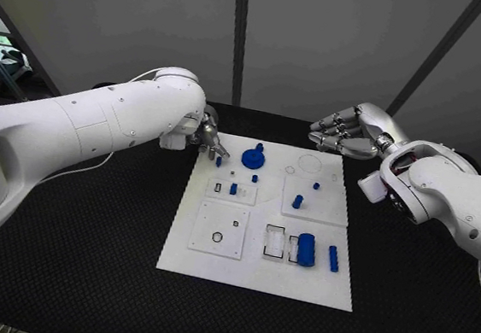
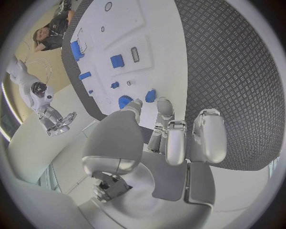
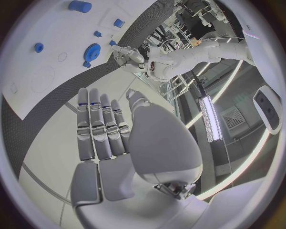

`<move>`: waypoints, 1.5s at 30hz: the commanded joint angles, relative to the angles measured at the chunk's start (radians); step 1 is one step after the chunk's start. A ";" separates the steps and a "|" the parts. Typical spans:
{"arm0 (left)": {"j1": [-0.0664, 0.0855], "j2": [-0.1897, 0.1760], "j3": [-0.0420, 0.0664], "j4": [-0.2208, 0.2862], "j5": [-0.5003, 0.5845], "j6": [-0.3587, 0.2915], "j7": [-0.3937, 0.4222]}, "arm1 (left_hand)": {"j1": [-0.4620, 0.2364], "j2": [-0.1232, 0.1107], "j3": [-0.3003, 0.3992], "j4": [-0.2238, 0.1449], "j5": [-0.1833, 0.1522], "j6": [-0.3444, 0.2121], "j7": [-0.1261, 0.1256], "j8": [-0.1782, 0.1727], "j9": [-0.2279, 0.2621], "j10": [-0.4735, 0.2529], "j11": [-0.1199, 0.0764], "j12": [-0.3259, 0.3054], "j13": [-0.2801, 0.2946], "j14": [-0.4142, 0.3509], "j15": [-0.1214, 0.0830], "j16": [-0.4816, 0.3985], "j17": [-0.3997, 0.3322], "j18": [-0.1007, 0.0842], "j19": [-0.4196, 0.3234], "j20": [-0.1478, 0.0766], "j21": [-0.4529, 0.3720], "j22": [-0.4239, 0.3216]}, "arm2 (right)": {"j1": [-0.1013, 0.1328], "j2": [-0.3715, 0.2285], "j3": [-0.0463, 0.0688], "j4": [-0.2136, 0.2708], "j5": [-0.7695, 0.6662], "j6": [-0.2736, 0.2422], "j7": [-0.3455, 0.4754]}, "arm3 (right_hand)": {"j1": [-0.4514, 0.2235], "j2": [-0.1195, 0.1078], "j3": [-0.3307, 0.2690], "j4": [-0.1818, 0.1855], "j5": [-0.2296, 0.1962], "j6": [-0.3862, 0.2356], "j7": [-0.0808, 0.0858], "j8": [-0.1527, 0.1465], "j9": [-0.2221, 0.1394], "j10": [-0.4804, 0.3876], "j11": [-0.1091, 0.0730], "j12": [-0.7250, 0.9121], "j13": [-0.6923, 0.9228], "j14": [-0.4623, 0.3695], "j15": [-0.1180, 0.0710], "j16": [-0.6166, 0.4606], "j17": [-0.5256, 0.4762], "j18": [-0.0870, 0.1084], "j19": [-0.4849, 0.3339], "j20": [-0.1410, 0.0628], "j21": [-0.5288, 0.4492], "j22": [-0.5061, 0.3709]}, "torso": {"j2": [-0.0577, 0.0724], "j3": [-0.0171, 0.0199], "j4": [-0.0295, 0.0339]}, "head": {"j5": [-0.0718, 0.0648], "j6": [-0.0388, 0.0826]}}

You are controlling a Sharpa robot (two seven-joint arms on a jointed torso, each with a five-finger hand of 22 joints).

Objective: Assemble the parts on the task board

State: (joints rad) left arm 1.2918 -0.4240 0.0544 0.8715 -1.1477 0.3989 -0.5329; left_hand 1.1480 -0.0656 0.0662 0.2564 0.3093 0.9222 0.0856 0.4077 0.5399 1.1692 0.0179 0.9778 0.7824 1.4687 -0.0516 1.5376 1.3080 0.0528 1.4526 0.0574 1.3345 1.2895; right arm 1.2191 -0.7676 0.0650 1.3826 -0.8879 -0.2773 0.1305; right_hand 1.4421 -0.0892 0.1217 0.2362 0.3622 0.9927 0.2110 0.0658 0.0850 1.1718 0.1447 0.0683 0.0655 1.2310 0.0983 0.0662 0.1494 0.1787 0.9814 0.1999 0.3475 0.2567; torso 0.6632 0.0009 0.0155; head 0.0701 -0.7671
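Left hand reaching over the far left corner of the task board, fingertips above a small blue part, right hand hovering empty beyond the far right corner, fingers straight, black tabletop lying beneath.

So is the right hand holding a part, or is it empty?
Empty. The right hand sits beyond the task board's far right corner, and the right wrist view shows its fingers straight, side by side, nothing in them.
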 commanded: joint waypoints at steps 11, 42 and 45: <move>-0.001 0.004 -0.001 0.002 -0.008 0.014 0.005 | 0.030 0.013 -0.008 -0.001 0.005 0.014 -0.003 0.013 -0.001 0.003 -0.009 0.002 -0.002 0.091 -0.002 0.009 0.228 0.013 0.005 -0.002 0.007 0.005 | 0.002 0.004 0.001 0.001 -0.002 0.008 0.002 | -0.011 0.003 -0.006 -0.002 0.007 -0.009 0.000 -0.004 -0.001 -0.007 0.001 -0.004 -0.001 -0.006 -0.001 -0.004 -0.002 0.002 0.005 0.003 -0.008 -0.002 | 0.000 0.0001 0.0004 | 0.001 -0.004; -0.003 -0.027 -0.001 0.021 0.172 -0.027 0.034 | 0.174 0.036 0.433 -0.153 -0.170 -0.029 -0.015 0.111 0.068 0.021 -0.025 -0.008 -0.036 0.090 -0.011 0.006 0.224 0.013 0.005 -0.012 -0.001 0.016 | 0.002 0.009 0.001 -0.005 -0.002 0.018 -0.001 | -0.013 0.005 -0.006 -0.002 0.008 -0.010 0.001 -0.003 -0.001 -0.008 0.001 -0.003 -0.001 -0.007 -0.001 -0.003 -0.003 0.002 0.005 0.003 -0.009 -0.003 | -0.003 0.0004 0.0018 | 0.003 -0.010; -0.003 -0.050 -0.001 0.048 0.204 -0.041 0.030 | 0.148 0.021 0.473 -0.161 -0.170 -0.034 -0.017 0.128 0.082 0.025 -0.025 -0.003 -0.035 0.090 -0.013 0.006 0.225 0.012 0.006 -0.013 0.001 0.019 | 0.002 0.010 0.001 -0.007 -0.002 0.019 0.000 | -0.017 0.006 -0.007 0.000 0.008 -0.011 0.001 -0.003 -0.001 -0.009 0.002 -0.003 -0.001 -0.007 0.000 -0.003 -0.004 0.002 0.005 0.004 -0.011 -0.004 | -0.003 0.0007 0.0029 | 0.005 -0.010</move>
State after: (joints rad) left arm 1.2872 -0.4673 0.0527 0.9092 -1.0140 0.3827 -0.5076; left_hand 1.3058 -0.0459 0.4544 0.1754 0.1378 0.8930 0.0680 0.5325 0.5343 1.1891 -0.0057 0.9691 0.7470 1.4656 -0.0558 1.5415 1.3080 0.0528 1.4597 0.0501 1.3382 1.3079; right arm 1.2191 -0.7588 0.0650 1.3759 -0.8883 -0.2668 0.1276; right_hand 1.4364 -0.0835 0.1217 0.2362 0.3659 0.9891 0.2146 0.0658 0.0853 1.1712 0.1453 0.0683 0.0655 1.2311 0.0982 0.0662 0.1464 0.1787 0.9814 0.1999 0.3434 0.2538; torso 0.6610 0.0012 0.0172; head 0.0728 -0.7781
